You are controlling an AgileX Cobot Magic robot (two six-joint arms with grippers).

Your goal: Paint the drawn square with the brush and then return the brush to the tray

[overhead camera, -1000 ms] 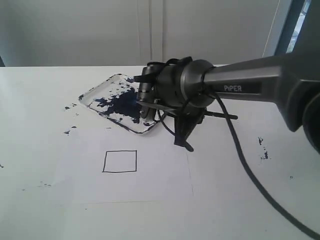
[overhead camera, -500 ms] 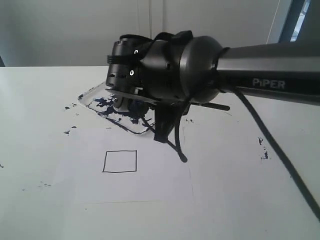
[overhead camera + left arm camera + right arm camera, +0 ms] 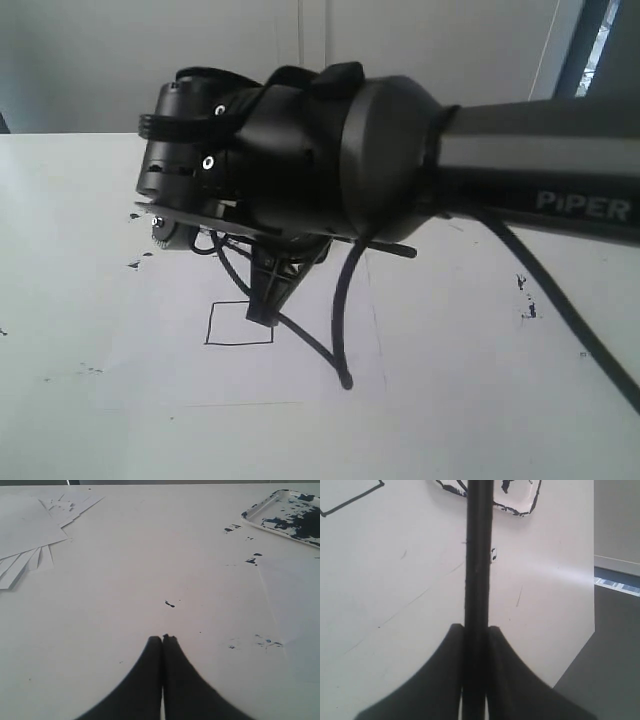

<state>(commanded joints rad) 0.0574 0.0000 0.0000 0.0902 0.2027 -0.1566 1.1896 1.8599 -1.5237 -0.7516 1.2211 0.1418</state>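
Observation:
My right gripper (image 3: 476, 626) is shut on the brush (image 3: 476, 555), a thin black stick that runs up between the fingers and out of frame over the tray (image 3: 522, 507). In the exterior view the right gripper (image 3: 263, 316) hangs over the right edge of the drawn square (image 3: 228, 325), whose inside is blank white. A short length of the brush (image 3: 398, 249) sticks out to the right of the wrist. The brush tip is hidden, and the arm hides the tray there. My left gripper (image 3: 162, 639) is shut and empty over bare table, with the tray (image 3: 267, 517) far off.
The square is drawn on a white paper sheet (image 3: 150, 360). Blue paint specks (image 3: 135, 264) dot the table near it. A black cable (image 3: 338, 345) loops down below the right wrist. A fanned stack of paper sheets (image 3: 25, 530) lies near the left arm.
The right arm has swung left and toward the camera, from beside the tray to over the square, still holding the brush. It now hides the tray in the exterior view.

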